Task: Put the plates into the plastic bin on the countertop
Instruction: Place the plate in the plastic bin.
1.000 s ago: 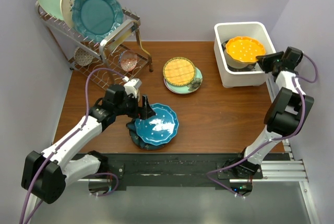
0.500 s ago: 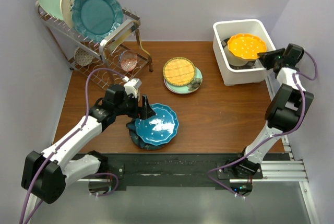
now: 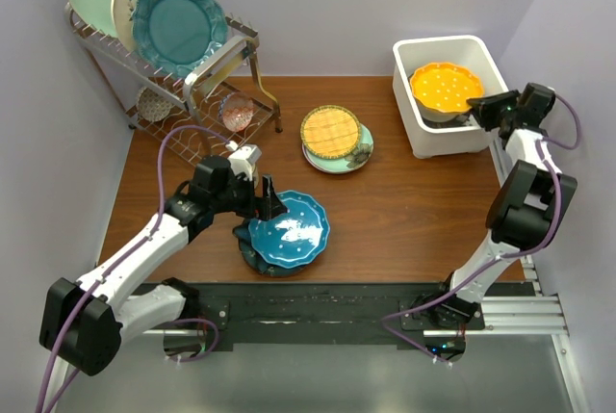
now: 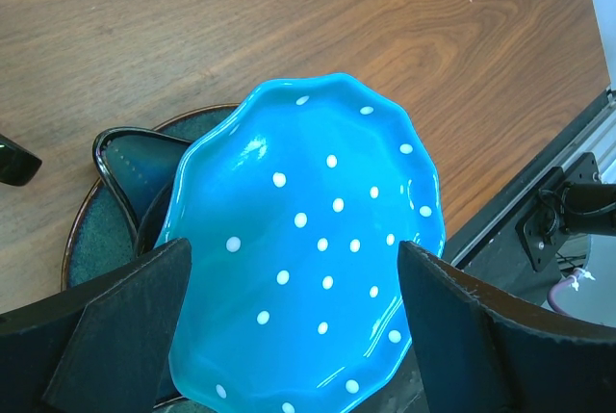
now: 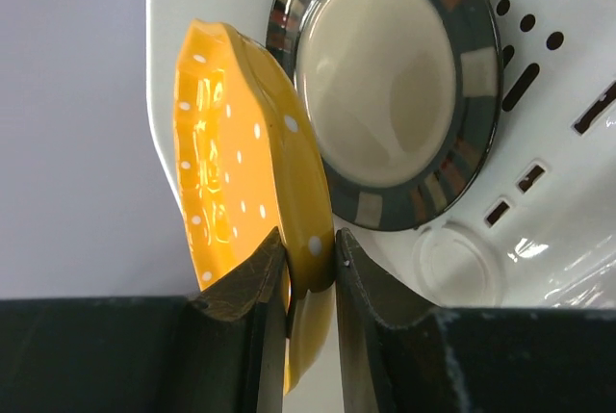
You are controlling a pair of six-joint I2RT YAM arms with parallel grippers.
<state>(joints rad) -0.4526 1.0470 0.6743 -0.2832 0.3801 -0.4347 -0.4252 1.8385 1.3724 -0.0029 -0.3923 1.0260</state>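
The right hand (image 5: pixel 308 245) is clamped on the rim of the orange scalloped plate (image 5: pixel 241 153), one finger on each face. It holds the plate face up over the white plastic bin (image 3: pixel 438 44) at the upper right of the overhead view. A black-rimmed cream plate (image 5: pixel 385 76) already lies flat in the bin.

The plate looks like glazed ceramic: stiff, slick and likely to chip. A thin rim pinch could therefore slip or pivot, and the plate should probably be lowered flat rather than dropped.

At lower centre, the left hand (image 4: pixel 294 249) is spread wide and grips nothing. Its fingers straddle the blue dotted plate (image 4: pixel 308 259), which rests on a dark teal plate (image 4: pixel 106 220) on the counter (image 3: pixel 414 211). The wavy rim is the likeliest place to take hold.

A yellow lattice plate (image 3: pixel 330 130) sits on a pale green one (image 3: pixel 358 155) mid-counter.
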